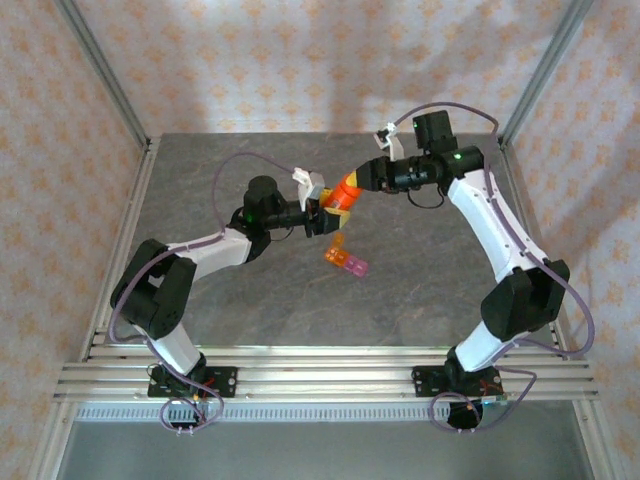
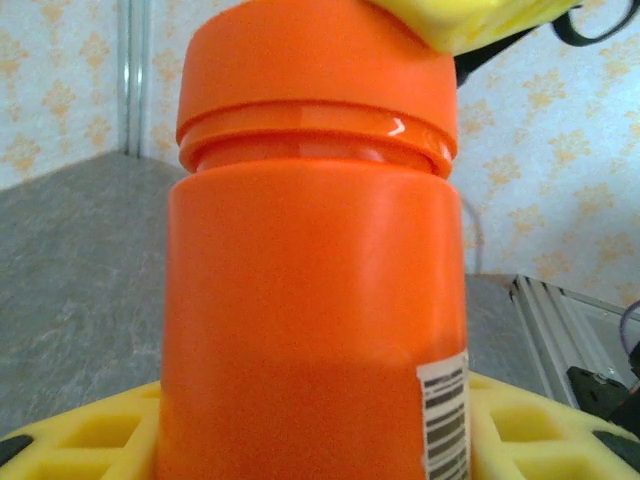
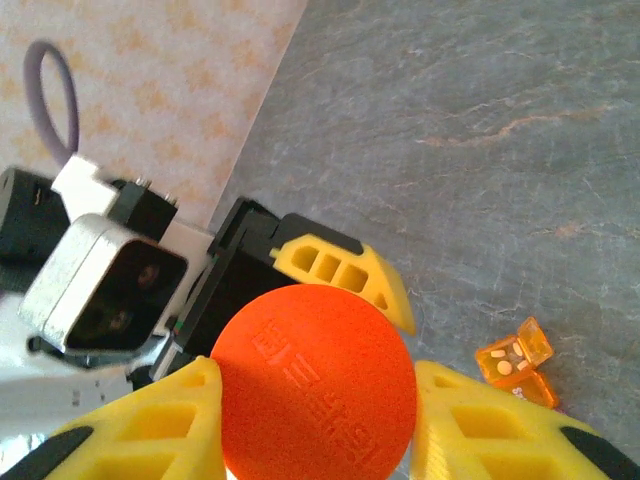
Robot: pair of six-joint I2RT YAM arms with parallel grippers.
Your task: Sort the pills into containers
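- Orange pill bottle (image 1: 344,192) is held in the air between the two arms, above the grey stone-patterned table (image 1: 250,310).
- The left gripper (image 1: 322,214) is closed around the bottle's body. Its yellow fingers (image 2: 90,430) press either side, close to a barcode label (image 2: 445,420).
- The right gripper (image 1: 360,180) is clamped on the bottle's orange cap (image 3: 315,385), with a yellow finger on each side.
- The containers (image 1: 345,260), a short strip of small cells, orange at one end and pink at the other, lie on the table near the bottle, on the side towards the arm bases, apart from both grippers.
- Small pale pills (image 3: 512,362) show inside an orange cell.
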